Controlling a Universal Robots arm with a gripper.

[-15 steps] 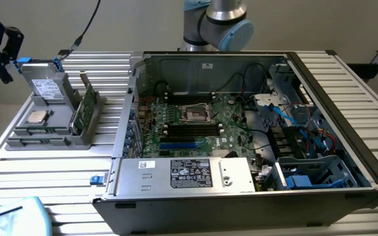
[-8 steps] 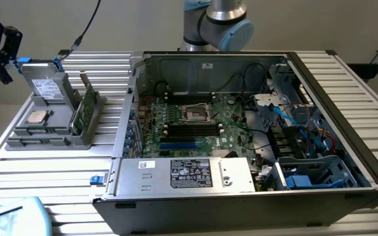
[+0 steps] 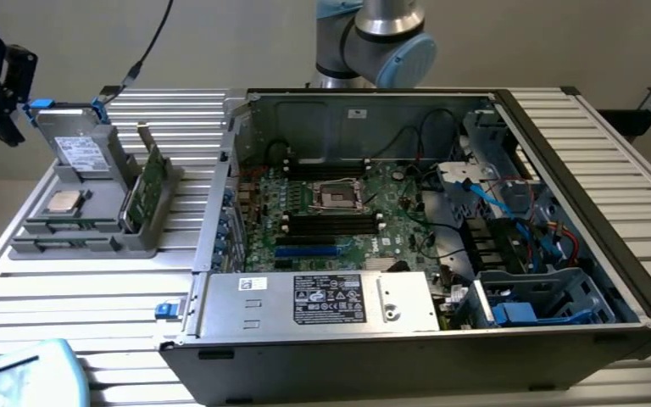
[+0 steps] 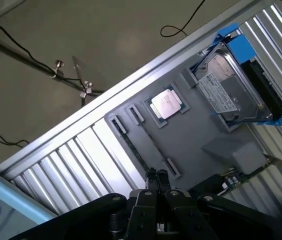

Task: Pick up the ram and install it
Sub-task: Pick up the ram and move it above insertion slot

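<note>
Black hand (image 4: 157,177) hangs clenched and empty at the exterior view's left, over the bench's (image 3: 77,297) far edge, fingers pointing down; the ram (image 4: 140,147) stands on edge in the grey tray's (image 4: 196,135) long slot, beside the silver processor (image 4: 166,105); its chips and label cannot be made out; the arm (image 3: 376,42) is cut off above.

The tray (image 4: 196,137) is grey — processor (image 4: 167,105) silver, drive frame (image 4: 241,47) blue.
</note>
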